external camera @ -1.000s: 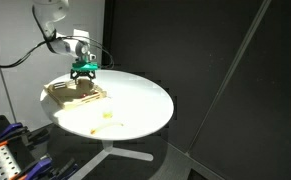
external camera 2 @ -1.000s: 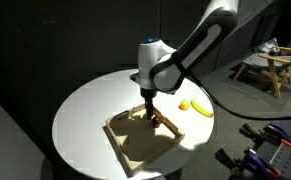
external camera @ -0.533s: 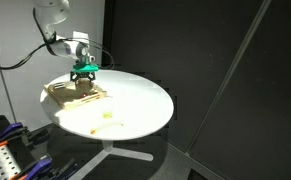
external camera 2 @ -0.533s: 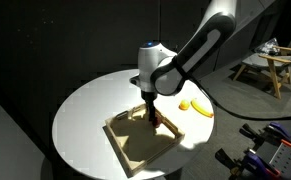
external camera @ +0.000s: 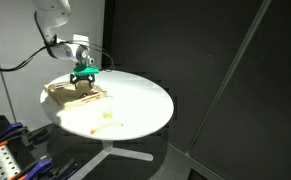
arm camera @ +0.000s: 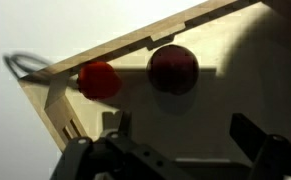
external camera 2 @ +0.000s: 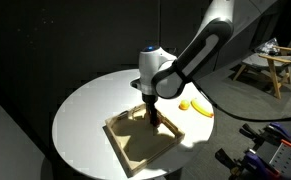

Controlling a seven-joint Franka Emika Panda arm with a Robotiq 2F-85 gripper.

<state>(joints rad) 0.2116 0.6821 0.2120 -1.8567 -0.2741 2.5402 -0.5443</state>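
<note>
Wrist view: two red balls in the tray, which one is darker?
The right ball: deep maroon, lying by the tray wall. The left ball is bright red and sits nearer the tray's corner.

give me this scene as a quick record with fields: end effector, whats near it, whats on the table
end effector: open, empty, low over the wooden tray
tray: shallow, sits on the round white table
in tray: bright red round piece and darker red round piece, side by side near one wall, ahead of the fingers, not between them
outside tray: yellow item on the table
contact: none visible
</note>
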